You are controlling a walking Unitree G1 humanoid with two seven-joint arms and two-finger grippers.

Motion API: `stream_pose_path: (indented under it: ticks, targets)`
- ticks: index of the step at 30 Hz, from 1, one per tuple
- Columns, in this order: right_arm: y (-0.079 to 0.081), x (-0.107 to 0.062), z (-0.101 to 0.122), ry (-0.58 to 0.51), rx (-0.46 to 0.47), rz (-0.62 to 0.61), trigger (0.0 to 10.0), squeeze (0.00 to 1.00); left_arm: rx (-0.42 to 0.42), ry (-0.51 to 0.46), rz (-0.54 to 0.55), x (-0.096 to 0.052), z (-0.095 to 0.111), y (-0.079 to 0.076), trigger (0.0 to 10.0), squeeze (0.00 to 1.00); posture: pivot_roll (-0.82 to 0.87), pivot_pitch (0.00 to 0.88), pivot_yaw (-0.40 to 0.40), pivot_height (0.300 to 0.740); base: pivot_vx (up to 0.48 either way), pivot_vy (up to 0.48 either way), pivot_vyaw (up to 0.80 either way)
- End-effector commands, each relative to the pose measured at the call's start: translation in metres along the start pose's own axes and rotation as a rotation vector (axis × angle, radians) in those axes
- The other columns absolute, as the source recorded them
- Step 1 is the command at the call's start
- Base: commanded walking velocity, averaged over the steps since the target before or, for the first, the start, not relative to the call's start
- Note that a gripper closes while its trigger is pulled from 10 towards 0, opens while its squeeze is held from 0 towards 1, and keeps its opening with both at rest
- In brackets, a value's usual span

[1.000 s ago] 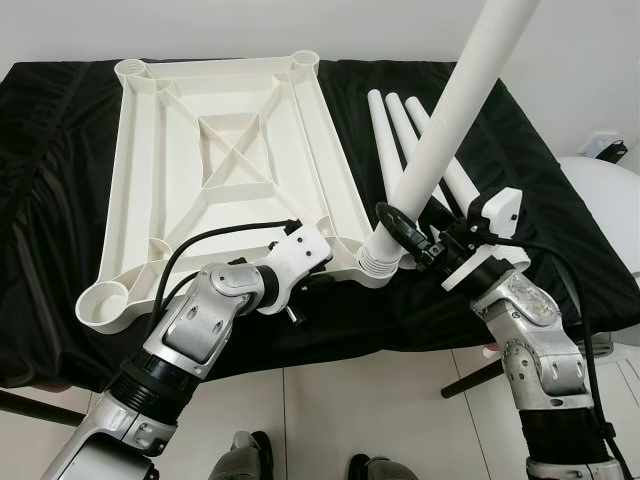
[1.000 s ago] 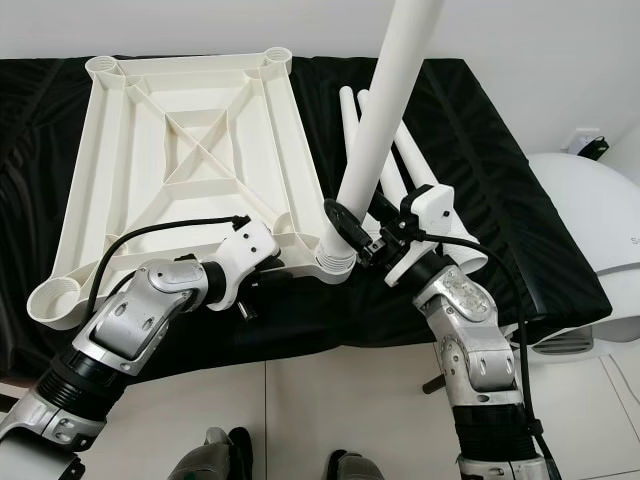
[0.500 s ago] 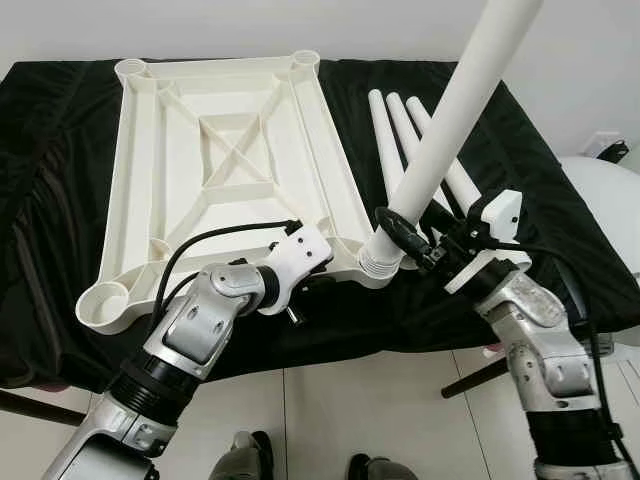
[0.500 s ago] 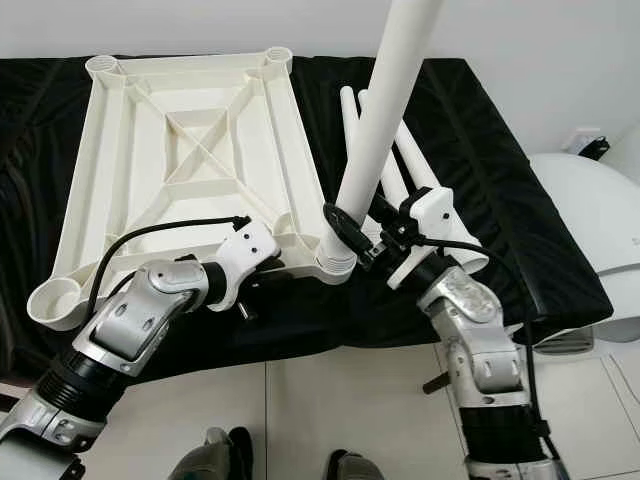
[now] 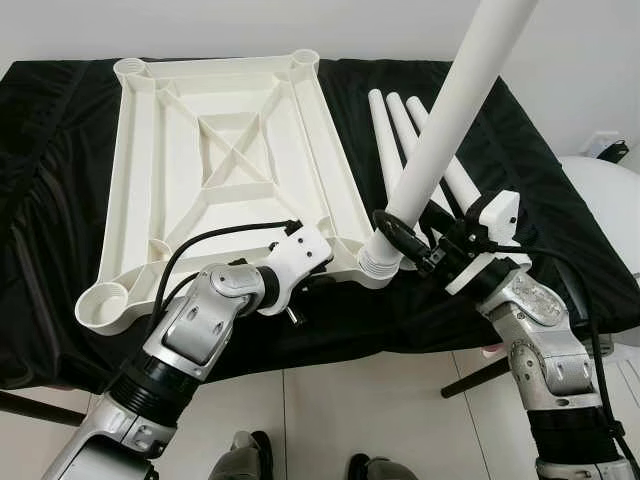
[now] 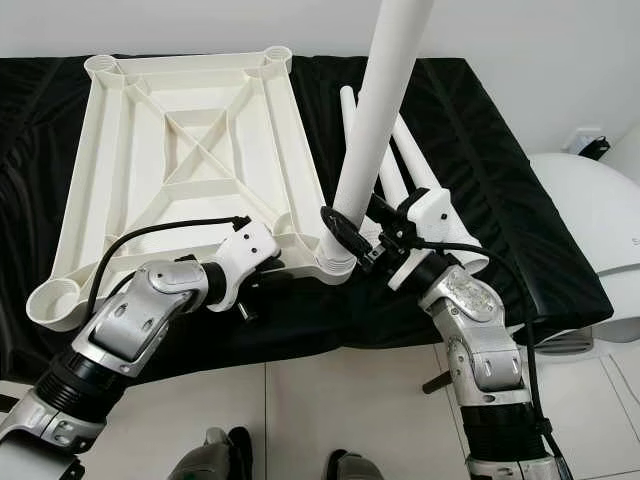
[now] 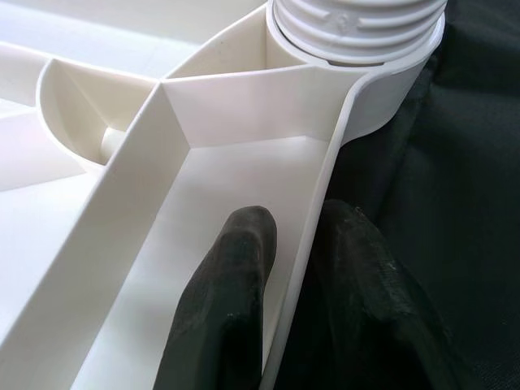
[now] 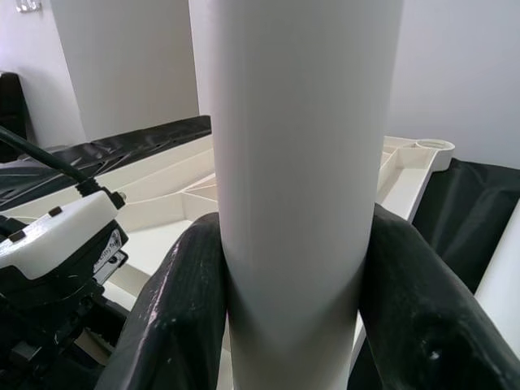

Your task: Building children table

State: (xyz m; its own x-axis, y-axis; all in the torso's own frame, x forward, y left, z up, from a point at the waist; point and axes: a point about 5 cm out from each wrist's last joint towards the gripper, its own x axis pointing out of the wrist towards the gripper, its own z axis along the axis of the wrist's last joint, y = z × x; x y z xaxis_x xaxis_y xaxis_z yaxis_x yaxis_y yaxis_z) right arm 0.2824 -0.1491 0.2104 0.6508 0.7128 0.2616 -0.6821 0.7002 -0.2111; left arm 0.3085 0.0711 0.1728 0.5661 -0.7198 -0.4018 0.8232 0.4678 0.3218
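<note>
A white ribbed table top (image 5: 215, 150) lies upside down on a black cloth. A long white leg (image 5: 440, 120) stands upright with its threaded end (image 7: 357, 32) in the near right corner socket (image 5: 375, 265). My right gripper (image 5: 400, 233) is shut around the leg just above the socket, one finger (image 8: 175, 301) on each side. My left gripper (image 5: 325, 278) is shut on the table top's near rim (image 7: 313, 244) beside that socket, one finger inside the rim and one outside. Three more white legs (image 5: 400, 135) lie on the cloth to the right of the top.
The black cloth (image 5: 60, 230) covers a low surface whose near edge drops to a tiled floor (image 5: 330, 410). A white rounded object (image 5: 605, 190) stands at the far right. The wall is close behind. My feet (image 5: 250, 460) show at the bottom.
The upright leg has tilted very slightly and my right gripper has shifted a little with it. The left arm has stayed in place.
</note>
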Motion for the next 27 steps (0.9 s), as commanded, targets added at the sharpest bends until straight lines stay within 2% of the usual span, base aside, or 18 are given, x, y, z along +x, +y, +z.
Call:
stream_pose_path:
  ticks: [1,11,19,27]
  targets:
    - [0.014,-0.005,-0.033,0.145,0.098,0.045,10.0,0.0,0.01,0.009,0.033,0.0,0.0,0.0,10.0,0.0,-0.04,0.196,-0.006,0.74,0.0,0.0,0.0]
    - [0.009,-0.006,-0.037,0.142,0.132,0.024,10.0,0.0,0.012,0.007,0.029,0.0,0.0,-0.001,10.0,0.0,-0.04,0.188,-0.005,0.74,0.0,0.0,0.0]
    - [0.003,-0.004,-0.041,0.13,0.234,-0.012,10.0,0.0,0.013,0.003,0.027,0.001,0.001,-0.003,10.0,0.0,-0.04,0.18,-0.01,0.74,0.0,0.0,0.0]
    - [0.003,0.001,-0.045,0.147,0.212,-0.02,10.0,0.0,0.013,0.001,0.03,0.0,0.002,-0.003,10.0,0.0,-0.03,0.181,-0.013,0.74,0.0,0.0,0.0]
